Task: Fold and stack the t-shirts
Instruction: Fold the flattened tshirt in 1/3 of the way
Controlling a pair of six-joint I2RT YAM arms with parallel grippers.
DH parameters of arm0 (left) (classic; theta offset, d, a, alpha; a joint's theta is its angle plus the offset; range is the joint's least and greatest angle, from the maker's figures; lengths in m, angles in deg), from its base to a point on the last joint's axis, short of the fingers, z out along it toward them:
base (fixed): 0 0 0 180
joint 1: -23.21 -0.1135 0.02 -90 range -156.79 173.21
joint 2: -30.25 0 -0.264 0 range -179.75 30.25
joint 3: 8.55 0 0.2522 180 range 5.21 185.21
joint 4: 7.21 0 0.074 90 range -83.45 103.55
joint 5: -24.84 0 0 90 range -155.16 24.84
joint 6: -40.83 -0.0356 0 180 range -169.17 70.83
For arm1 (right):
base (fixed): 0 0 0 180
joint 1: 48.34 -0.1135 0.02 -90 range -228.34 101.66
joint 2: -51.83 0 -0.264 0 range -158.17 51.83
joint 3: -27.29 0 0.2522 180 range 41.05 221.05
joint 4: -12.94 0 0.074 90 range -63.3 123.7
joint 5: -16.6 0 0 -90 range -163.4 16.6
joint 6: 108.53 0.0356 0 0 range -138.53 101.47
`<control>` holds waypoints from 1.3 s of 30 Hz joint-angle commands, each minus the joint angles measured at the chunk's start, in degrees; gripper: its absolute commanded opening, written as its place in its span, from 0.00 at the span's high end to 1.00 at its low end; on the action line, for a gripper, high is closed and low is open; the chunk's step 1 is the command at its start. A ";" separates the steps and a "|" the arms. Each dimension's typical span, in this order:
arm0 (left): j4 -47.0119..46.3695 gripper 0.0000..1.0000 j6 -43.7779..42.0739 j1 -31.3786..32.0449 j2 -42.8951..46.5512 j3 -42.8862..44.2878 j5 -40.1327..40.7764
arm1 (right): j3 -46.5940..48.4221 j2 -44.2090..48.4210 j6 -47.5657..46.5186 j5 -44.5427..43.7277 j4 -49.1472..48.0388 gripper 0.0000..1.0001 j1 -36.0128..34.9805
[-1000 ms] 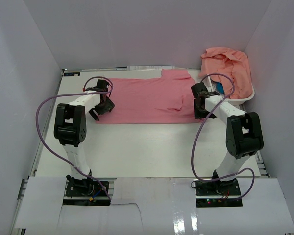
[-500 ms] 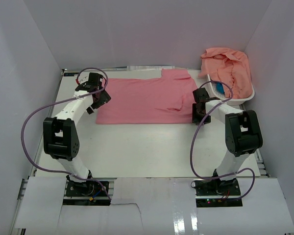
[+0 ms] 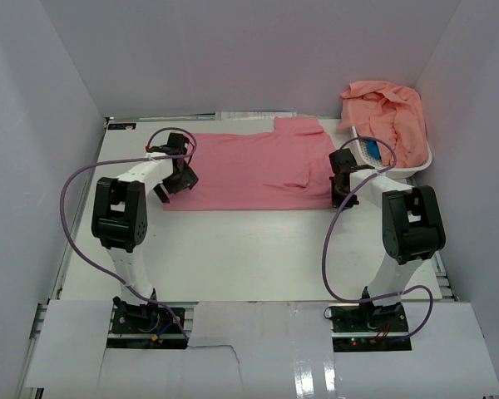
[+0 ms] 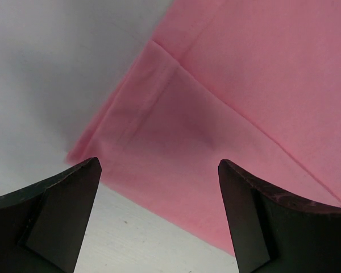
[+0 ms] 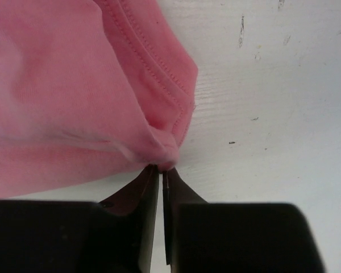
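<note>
A rose-pink t-shirt (image 3: 249, 170) lies spread flat across the back of the white table (image 3: 249, 249). My left gripper (image 3: 173, 184) hovers open over its near left corner; in the left wrist view the dark fingers (image 4: 68, 205) stand wide apart above the cloth's edge (image 4: 244, 85), with nothing between them. My right gripper (image 3: 339, 193) is at the shirt's near right corner. In the right wrist view the right gripper (image 5: 161, 169) is shut on a bunched fold of hemmed cloth (image 5: 74, 85).
A white slotted basket (image 3: 422, 160) stands at the back right, heaped with salmon-peach t-shirts (image 3: 387, 108). White walls close in the table on the left, back and right. Purple cables loop from both arms.
The right gripper has closed on the shirt's near right corner. The left arm swung toward the back left, then returned to the near left corner, still open.
</note>
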State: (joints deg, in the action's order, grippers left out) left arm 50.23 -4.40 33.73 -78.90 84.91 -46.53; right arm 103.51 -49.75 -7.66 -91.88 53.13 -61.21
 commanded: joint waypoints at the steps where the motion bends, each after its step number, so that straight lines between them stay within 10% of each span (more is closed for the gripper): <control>1: -0.09 0.05 1.63 2.65 -1.94 3.52 0.53 | 1.44 -0.72 -0.15 -0.42 -0.95 0.92 0.12; 16: -0.88 0.05 3.04 3.45 -8.11 2.57 1.23 | 4.43 -7.39 5.64 -27.66 12.84 0.92 -7.70; 39: -1.49 0.04 6.29 3.27 7.96 -17.19 4.22 | -5.58 3.04 9.51 -17.92 9.95 0.92 -8.58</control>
State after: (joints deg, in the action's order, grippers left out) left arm 45.42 1.74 37.30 -73.74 71.82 -43.86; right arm 100.45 -50.80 -0.47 -112.38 62.95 -69.12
